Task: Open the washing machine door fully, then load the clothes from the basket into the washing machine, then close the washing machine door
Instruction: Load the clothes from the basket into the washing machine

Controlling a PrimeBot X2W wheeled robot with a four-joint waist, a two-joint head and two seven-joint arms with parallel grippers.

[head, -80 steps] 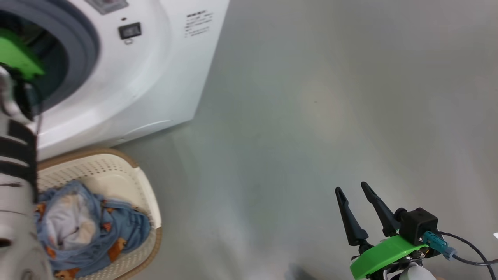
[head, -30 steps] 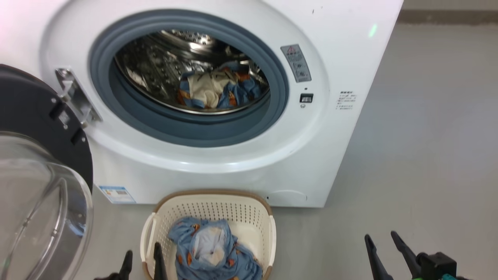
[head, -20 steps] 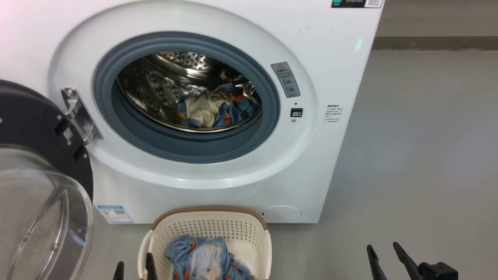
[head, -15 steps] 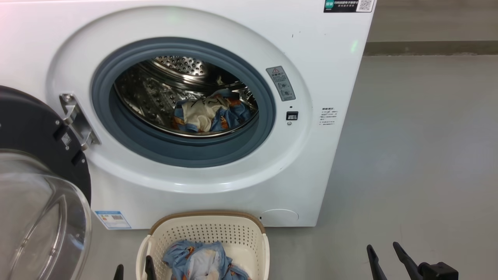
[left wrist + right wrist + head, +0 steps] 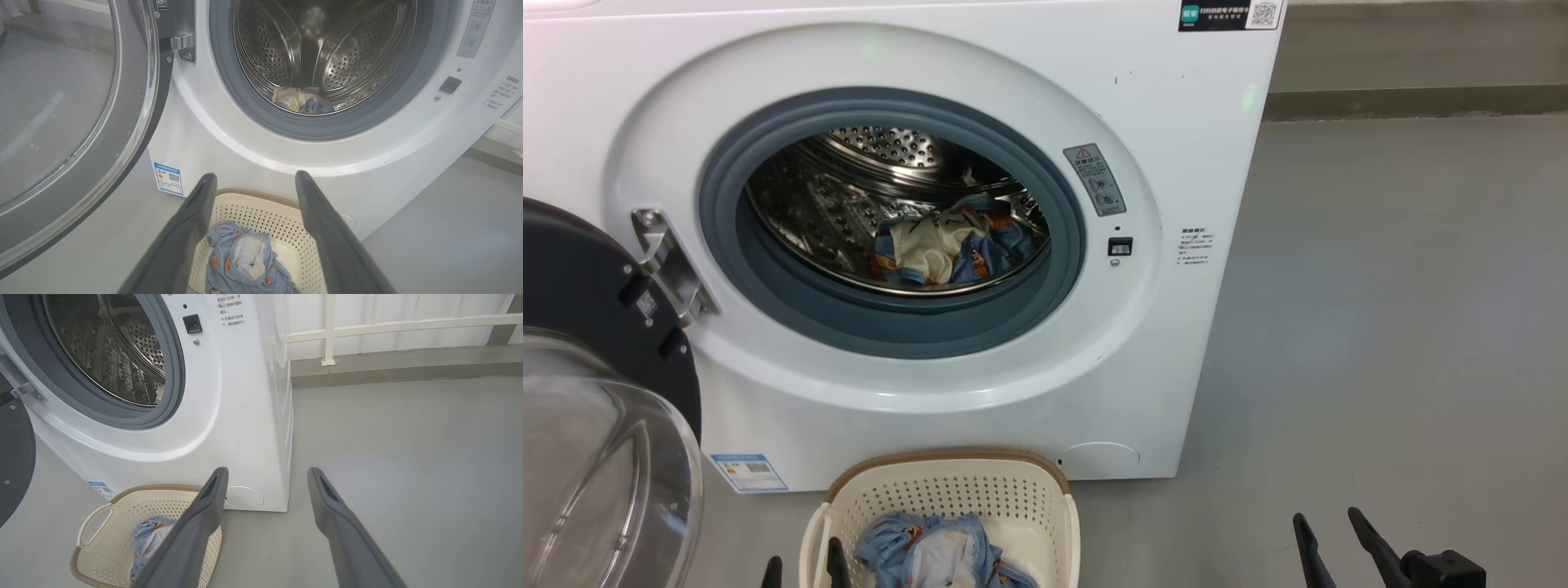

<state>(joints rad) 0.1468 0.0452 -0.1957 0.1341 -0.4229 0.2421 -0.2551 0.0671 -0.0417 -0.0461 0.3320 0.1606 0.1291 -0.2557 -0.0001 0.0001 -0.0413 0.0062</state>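
Observation:
The white washing machine (image 5: 1201, 147) stands ahead with its door (image 5: 588, 286) swung wide open to the left, glass bowl (image 5: 596, 482) bulging toward me. Some light-blue and cream clothes (image 5: 943, 249) lie inside the steel drum. More clothes (image 5: 931, 555) (image 5: 245, 261) sit in the cream basket (image 5: 947, 490) (image 5: 106, 539) on the floor before the machine. My left gripper (image 5: 805, 569) (image 5: 255, 179) hangs open and empty above the basket's near left side. Over bare floor at the lower right, my right gripper (image 5: 1327, 527) (image 5: 267, 473) is open and empty too.
Grey floor (image 5: 1380, 327) stretches to the right of the machine. A low kerb (image 5: 1413, 102) and a white railing (image 5: 388, 324) run along the back. A blue label (image 5: 749, 472) marks the machine's lower left front.
The head camera has swung from the floor to face the machine, then tipped up slightly, so the basket sits lower in view. Both grippers stay open at the bottom edge.

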